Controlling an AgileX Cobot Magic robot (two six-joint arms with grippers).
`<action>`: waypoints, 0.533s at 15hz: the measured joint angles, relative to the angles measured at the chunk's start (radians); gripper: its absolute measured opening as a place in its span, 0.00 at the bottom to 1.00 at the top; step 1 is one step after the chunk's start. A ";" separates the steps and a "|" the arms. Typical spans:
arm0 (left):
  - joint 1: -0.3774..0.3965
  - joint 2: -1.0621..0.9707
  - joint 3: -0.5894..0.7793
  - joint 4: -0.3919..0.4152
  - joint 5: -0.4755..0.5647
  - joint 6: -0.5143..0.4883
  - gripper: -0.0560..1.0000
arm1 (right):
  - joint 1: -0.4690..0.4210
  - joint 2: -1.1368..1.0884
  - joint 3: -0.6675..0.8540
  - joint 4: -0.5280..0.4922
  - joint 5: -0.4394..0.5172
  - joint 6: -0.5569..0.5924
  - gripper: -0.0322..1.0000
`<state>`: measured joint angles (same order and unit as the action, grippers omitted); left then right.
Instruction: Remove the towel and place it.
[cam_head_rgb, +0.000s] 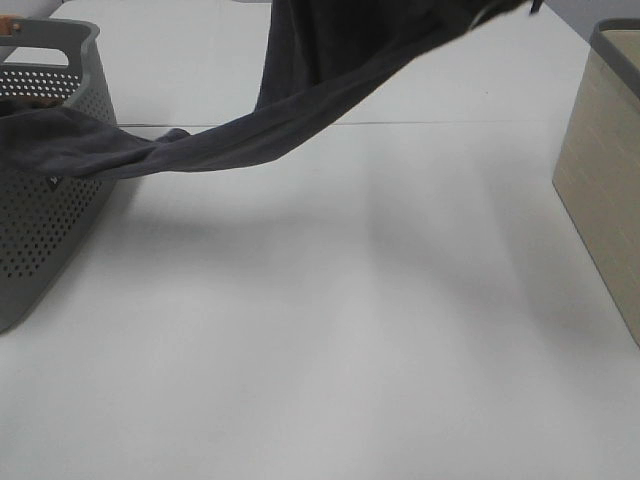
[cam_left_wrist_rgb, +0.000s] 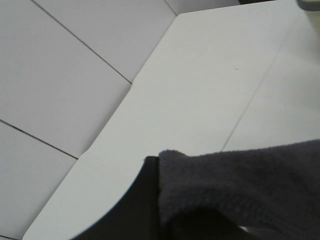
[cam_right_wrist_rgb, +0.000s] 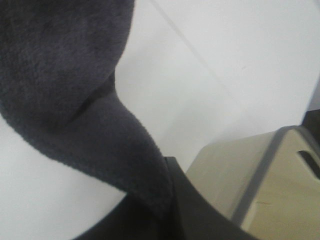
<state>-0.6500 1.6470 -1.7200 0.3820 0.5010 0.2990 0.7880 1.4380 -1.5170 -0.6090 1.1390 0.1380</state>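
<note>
Towel (cam_head_rgb: 300, 130) location: mostly clear of the worktop (cam_head_rgb: 320, 340), strung as a twisted charcoal band from in front of the grey perforated basket (cam_head_rgb: 40, 230) at the left edge. Slanted up toward the far right corner and cut off by the upper border of the high view. Lower end stretched in the air in front of the basket, running out of the left border. Middle span unsupported, with a soft shadow on the white surface beneath. Second fold hanging near the middle of the far edge, joined to the slanting band.

Beige bin (cam_head_rgb: 605, 170) with grey rim standing at the right edge, well apart from the basket and apart from the towel. Seam line (cam_head_rgb: 450, 123) running across the worktop parallel to the far edge, passing behind the towel.

Left end effector (cam_left_wrist_rgb: 132, 212): only a dark part of the body visible in the left wrist view. Plush terry pile bunched right against it, covering the jaw area. Released or clenched: cannot tell. Worktop edge and tiled floor (cam_left_wrist_rgb: 55, 75) visible beyond.

Right end effector (cam_right_wrist_rgb: 187, 215): dark body partly visible in the right wrist view. Thick fold of towel draped over it, hiding the jaws. Grip state: cannot tell. Beige bin seen close by in the same view, with a handle slot (cam_right_wrist_rgb: 310, 162) in its wall.
</note>
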 joint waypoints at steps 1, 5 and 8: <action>0.028 0.000 0.000 0.015 -0.045 -0.033 0.05 | 0.000 0.000 -0.025 -0.032 0.000 0.000 0.04; 0.140 0.000 0.000 0.020 -0.304 -0.079 0.05 | 0.000 0.029 -0.252 -0.296 -0.133 -0.012 0.04; 0.172 0.000 0.000 0.020 -0.472 -0.082 0.05 | 0.000 0.051 -0.289 -0.375 -0.236 -0.014 0.04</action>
<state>-0.4780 1.6470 -1.7200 0.4020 0.0290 0.2170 0.7880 1.4890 -1.8060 -0.9840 0.9030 0.1240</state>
